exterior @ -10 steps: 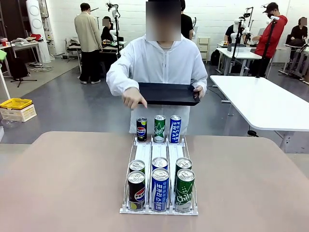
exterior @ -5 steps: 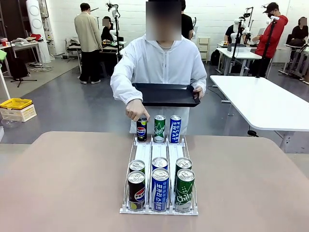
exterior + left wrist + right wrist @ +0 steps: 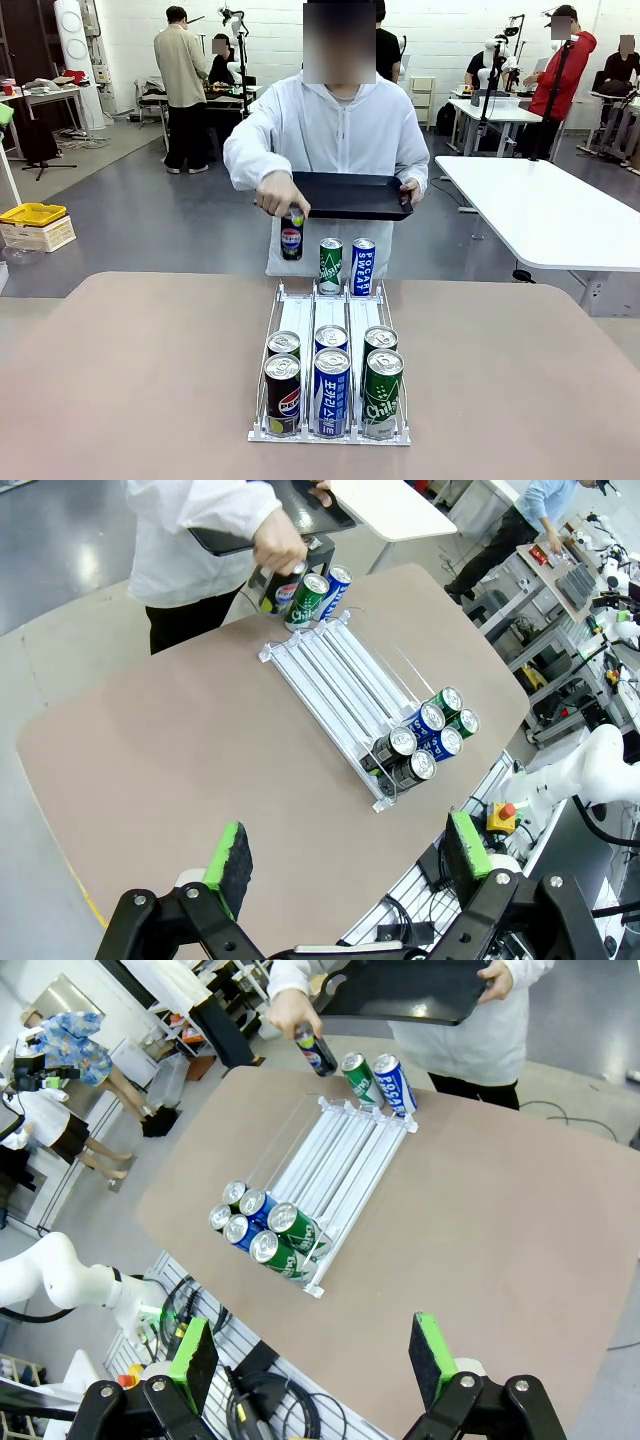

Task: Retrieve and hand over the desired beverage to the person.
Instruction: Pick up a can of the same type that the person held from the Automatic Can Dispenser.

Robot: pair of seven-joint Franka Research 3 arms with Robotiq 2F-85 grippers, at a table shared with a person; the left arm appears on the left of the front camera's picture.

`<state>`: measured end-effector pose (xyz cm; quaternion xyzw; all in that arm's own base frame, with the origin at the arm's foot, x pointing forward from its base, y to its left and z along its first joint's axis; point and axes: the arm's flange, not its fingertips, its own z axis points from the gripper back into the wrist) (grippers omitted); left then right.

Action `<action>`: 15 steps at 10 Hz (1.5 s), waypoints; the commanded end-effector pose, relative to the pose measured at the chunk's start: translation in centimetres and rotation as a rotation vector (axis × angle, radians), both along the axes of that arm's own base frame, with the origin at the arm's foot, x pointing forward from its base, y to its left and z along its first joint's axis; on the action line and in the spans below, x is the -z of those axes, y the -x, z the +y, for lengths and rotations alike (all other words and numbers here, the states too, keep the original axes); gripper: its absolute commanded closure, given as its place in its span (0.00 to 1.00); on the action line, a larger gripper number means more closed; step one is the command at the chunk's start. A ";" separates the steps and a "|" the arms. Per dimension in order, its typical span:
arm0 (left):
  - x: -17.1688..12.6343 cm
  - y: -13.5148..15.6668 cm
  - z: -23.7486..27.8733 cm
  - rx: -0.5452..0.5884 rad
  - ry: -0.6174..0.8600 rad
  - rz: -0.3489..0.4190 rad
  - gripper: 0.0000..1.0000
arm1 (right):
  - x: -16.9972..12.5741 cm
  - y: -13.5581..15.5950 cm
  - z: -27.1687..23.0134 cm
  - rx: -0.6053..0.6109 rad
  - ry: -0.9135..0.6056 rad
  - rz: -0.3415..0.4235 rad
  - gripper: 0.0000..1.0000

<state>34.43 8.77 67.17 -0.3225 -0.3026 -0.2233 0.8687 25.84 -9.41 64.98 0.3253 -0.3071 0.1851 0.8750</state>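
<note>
Two grippers, both spread wide with nothing between the pads: your left gripper [image 3: 349, 850] and right gripper [image 3: 313, 1348] hang high above the brown table [image 3: 130, 370]. Person [image 3: 335, 130] at the far side grips a Pepsi can [image 3: 291, 236] in one hand [image 3: 280, 195], clear of the table, just under the black tray [image 3: 355, 195]. Green Chilsung can [image 3: 330, 265] and Pocari Sweat can [image 3: 363, 266] stand at the far end of the white rack [image 3: 298, 318]. Six cans [image 3: 332, 385] crowd its near end.
</note>
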 end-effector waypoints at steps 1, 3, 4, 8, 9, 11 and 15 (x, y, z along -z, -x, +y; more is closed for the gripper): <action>-0.1 0.0 0.0 0.015 0.012 -0.013 0.00 | -0.1 -0.2 0.1 -0.014 -0.008 -0.007 0.00; -0.1 0.0 0.0 0.015 0.012 -0.013 0.00 | -0.1 -0.2 0.1 -0.014 -0.008 -0.007 0.00; -0.1 0.0 0.0 0.015 0.012 -0.013 0.00 | -0.1 -0.2 0.1 -0.014 -0.008 -0.007 0.00; -0.1 0.0 0.0 0.015 0.012 -0.013 0.00 | -0.1 -0.2 0.1 -0.014 -0.008 -0.007 0.00; -0.1 0.0 0.0 0.015 0.012 -0.013 0.00 | -0.1 -0.2 0.1 -0.014 -0.008 -0.007 0.00; -0.1 0.0 0.0 0.015 0.012 -0.013 0.00 | -0.1 -0.2 0.1 -0.014 -0.008 -0.007 0.00; -0.1 0.0 0.0 0.015 0.012 -0.013 0.00 | -0.1 -0.2 0.1 -0.014 -0.008 -0.007 0.00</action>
